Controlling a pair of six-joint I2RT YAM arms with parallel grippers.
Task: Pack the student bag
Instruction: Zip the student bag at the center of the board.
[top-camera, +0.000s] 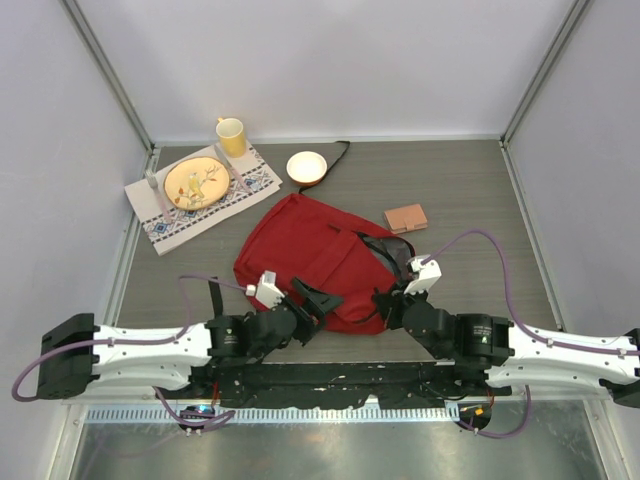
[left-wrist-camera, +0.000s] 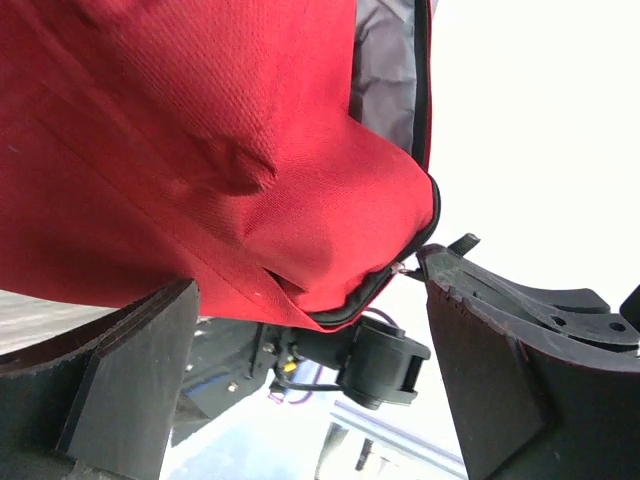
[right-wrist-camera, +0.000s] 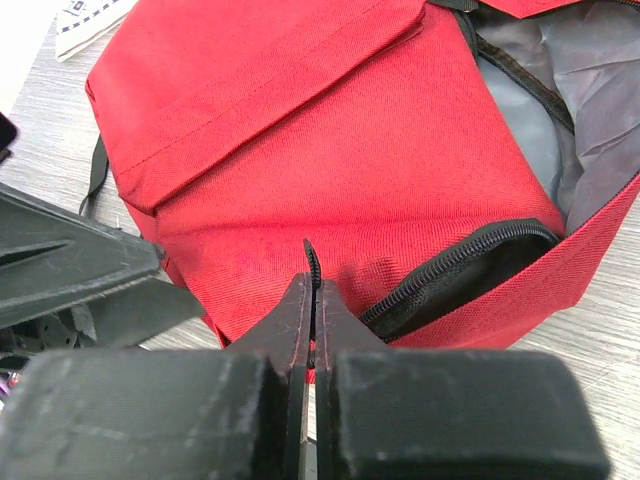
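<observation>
Student bag (top-camera: 320, 250) is lying flat in the middle of the desk (top-camera: 470, 180), its near edge sitting just in front of both arms and its mouth gaping toward the right, showing grey lining (right-wrist-camera: 590, 110). The right gripper (right-wrist-camera: 313, 295) is pinching a thin black strip (right-wrist-camera: 311, 262) between clenched jaws (probably a zipper tab, though I cannot be sure), seemingly to keep the opening stretched. The left gripper (top-camera: 318, 300) is hovering with jaws spread wide on either side of the bag's near corner, gripping nothing. It is likely lining up for a hold on the fabric so the mouth is gaping for loading. A brown wallet-like item (top-camera: 406, 217) is waiting near the opening. Packing is looking barely begun, as the visible lining is showing nothing inside.
</observation>
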